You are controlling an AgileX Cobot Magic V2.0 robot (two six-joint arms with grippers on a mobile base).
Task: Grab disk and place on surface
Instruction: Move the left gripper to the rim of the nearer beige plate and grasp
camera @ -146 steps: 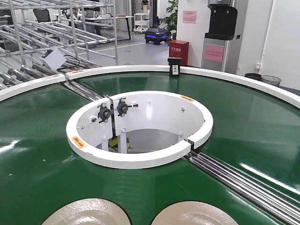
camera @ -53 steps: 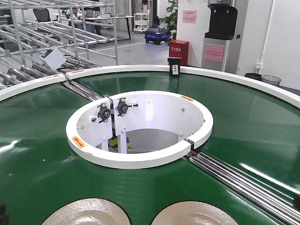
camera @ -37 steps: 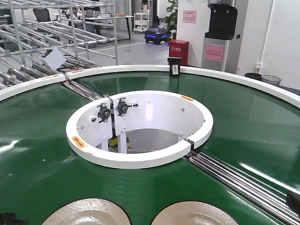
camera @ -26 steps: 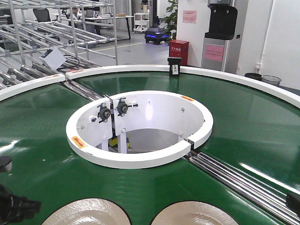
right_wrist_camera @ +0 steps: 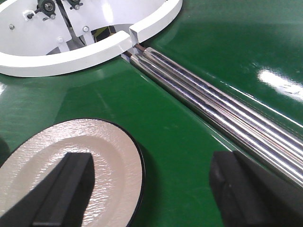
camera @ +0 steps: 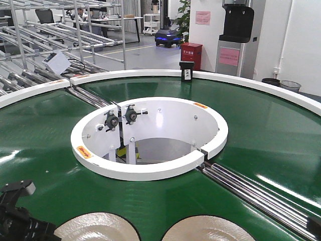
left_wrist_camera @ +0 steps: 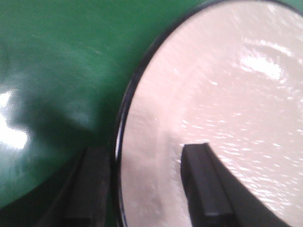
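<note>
Green glossy conveyor belt (camera: 45,130) fills every view. The dark tape-marked tabletop meant for the drop shows in none of them.

Left claw (left_wrist_camera: 146,150): jaws apart, nothing gripped. They straddle the edge of a cream textured round disk with a thin black rim (left_wrist_camera: 227,94). The outer black finger (left_wrist_camera: 92,189) sits over belt just outside the rim, the inner one over the disk face. Wrist view is blurred, so pad contact with belt or disk can't be told.

Right claw (right_wrist_camera: 150,158): spread wide, empty. One finger is over the near edge of a second cream round disk (right_wrist_camera: 71,137), the other over bare belt. Polished steel rollers (right_wrist_camera: 213,109) run just beyond it.

Further out from both claws, a white ring-shaped hub housing (camera: 150,170) sits at belt centre.

Step, as judged: left approach looks done, grasp not yet made. Next move calls for lowering the left jaws so the outer finger gets against or under the rim, then closing on the edge. The disk looks thin and lies flat on the belt, so a shallow bite may slip. After that, lift and carry off the belt to the tabletop.
</note>
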